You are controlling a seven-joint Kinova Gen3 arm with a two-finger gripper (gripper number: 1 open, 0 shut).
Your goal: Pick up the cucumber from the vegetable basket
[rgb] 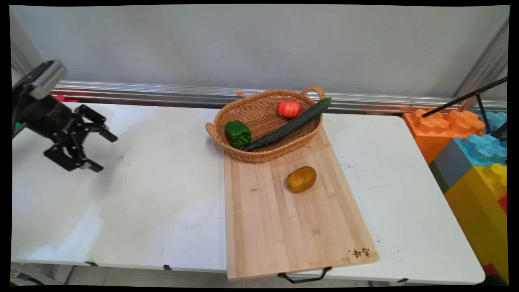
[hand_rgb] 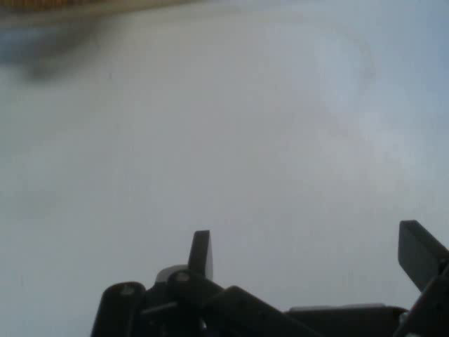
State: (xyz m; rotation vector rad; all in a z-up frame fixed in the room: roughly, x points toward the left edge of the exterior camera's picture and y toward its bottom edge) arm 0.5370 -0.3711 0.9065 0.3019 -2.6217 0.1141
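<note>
My black gripper (rgb: 104,151) hangs open over the left part of the white table (rgb: 154,194), holding nothing. Its two fingers point right, one above the other. In the hand view the gripper (hand_rgb: 312,254) shows its fingers wide apart over bare white table, and a bit of the wicker basket shows at the top left. To the right lies a wooden cutting board (rgb: 284,219) with a brown potato (rgb: 301,179) on it. A wicker basket (rgb: 259,156) on the board's far end holds a green pepper (rgb: 238,133), a red tomato (rgb: 289,108) and a long dark cucumber (rgb: 290,125).
Large toy blocks in orange, blue, grey and yellow (rgb: 470,162) stand off the table's right end. A black tripod leg (rgb: 466,97) crosses above them. A metal rail (rgb: 162,91) runs along the table's far edge under the wall.
</note>
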